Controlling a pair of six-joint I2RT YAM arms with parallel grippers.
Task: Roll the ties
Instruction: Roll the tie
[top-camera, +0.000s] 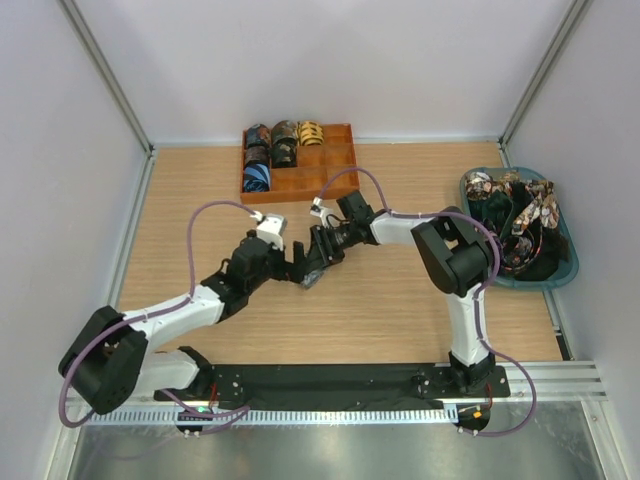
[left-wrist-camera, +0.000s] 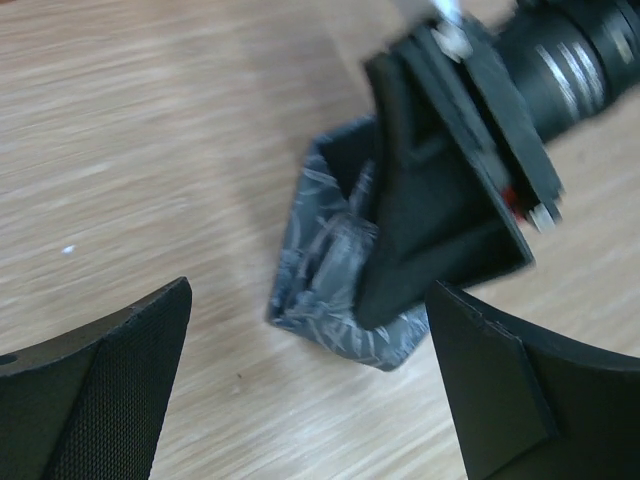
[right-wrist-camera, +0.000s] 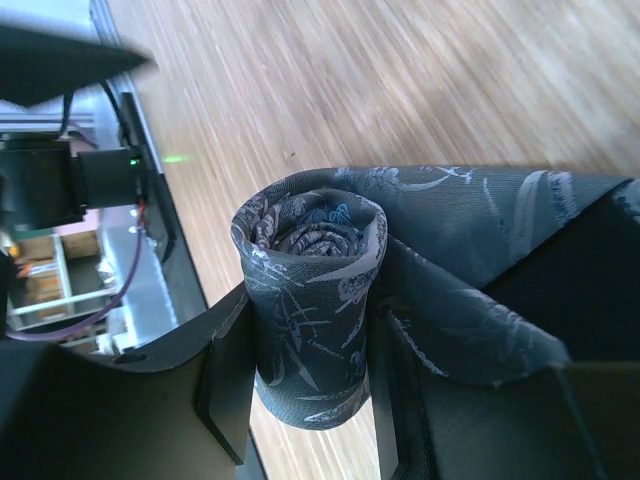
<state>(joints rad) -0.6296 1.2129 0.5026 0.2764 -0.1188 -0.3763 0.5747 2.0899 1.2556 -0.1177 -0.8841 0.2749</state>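
Nearest, hovering with the left gripper (top-camera: 292, 262) spread wide and empty, just beside the roll, probably ready to help. Pinching the grey-blue rolled tie (right-wrist-camera: 310, 250) in the right gripper (right-wrist-camera: 310, 385), low over the counter (top-camera: 400, 320), so as not to let the coil unwind. Further back, about six rolled ties (top-camera: 285, 143) in one orange tray (top-camera: 340, 180). At far right, loose ties (top-camera: 510, 195) in one teal bin (top-camera: 555, 283), too tangled to count.

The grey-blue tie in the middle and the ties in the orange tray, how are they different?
The grey-blue tie is clamped between the right arm's fingers; the tray ties sit untouched in compartments of the orange tray. The grey-blue tie trails a loose tail; the tray ties look fully rolled. Both are patterned fabric rolls.
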